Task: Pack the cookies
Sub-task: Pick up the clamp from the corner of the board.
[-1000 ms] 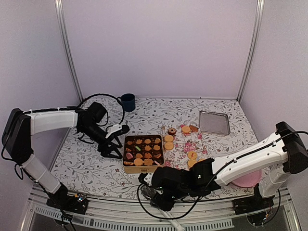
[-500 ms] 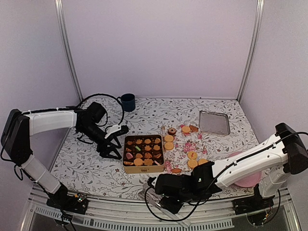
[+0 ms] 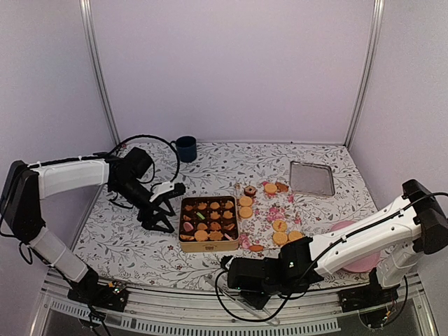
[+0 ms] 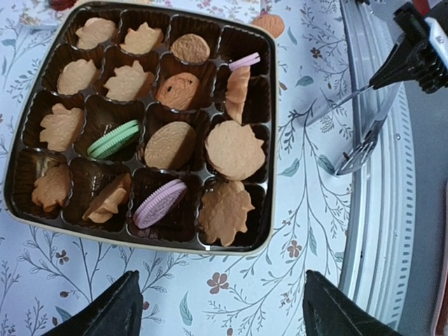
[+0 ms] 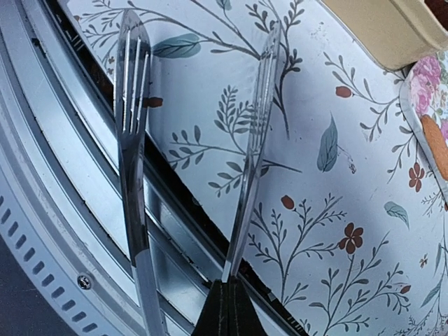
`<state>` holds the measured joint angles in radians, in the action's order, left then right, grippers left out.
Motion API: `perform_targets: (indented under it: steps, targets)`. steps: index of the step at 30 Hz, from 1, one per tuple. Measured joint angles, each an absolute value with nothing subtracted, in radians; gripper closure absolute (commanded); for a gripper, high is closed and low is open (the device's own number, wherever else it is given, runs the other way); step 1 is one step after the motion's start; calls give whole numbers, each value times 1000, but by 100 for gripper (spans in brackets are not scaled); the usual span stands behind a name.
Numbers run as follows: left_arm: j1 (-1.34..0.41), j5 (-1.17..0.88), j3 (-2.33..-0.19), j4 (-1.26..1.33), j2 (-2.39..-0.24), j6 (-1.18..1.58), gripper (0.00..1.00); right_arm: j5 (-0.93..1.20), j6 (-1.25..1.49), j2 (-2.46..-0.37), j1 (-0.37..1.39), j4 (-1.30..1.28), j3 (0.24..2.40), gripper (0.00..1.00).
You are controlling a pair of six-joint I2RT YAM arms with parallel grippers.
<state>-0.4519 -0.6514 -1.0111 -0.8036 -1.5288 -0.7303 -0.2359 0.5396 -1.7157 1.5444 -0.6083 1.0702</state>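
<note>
The step in hand is judged to be the fetching of the tool rather than the packing itself. The right gripper is seen clenched low over the metal rail at the near edge of the table, and a pair of tongs is held in it. Only one arm of the tongs appears to run from between the fingers, while the other lies free beside it. The left gripper is held released, with its fingers wide apart and nothing between them, just to the left of the box. Most of the cookies are already set in the box's compartments, some lying flat and some tilted. A number of loose ones are left on the flowered cloth just right of the box. For the next move, the tongs would need to be lifted clear of the rail and carried to those loose cookies. A grip across both arms would probably be required first, so that the tongs can be squeezed.
</note>
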Motion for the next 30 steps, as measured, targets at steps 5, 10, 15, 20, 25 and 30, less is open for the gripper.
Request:
perform_targets:
  steps: [5, 10, 15, 20, 25, 30]
  targets:
    - [-490, -675, -1011, -831, -1502, -770, 21, -247, 538, -1715, 1544, -606, 1070, 100]
    - [-634, -684, -1011, -834, -1494, -801, 22, -252, 538, -1704, 1544, -601, 1070, 76]
    - [-739, -659, -1011, -834, -1528, -821, 23, -233, 540, -1681, 1544, -558, 1037, 72]
    - [-750, -641, -1011, -832, -1536, -823, 22, -194, 559, -1673, 1545, -523, 983, 74]
    - [-753, -622, -1011, -833, -1514, -823, 22, -163, 576, -1673, 1545, -508, 940, 100]
    - [-776, -614, -1021, -833, -1481, -823, 26, -176, 574, -1664, 1544, -516, 945, 100]
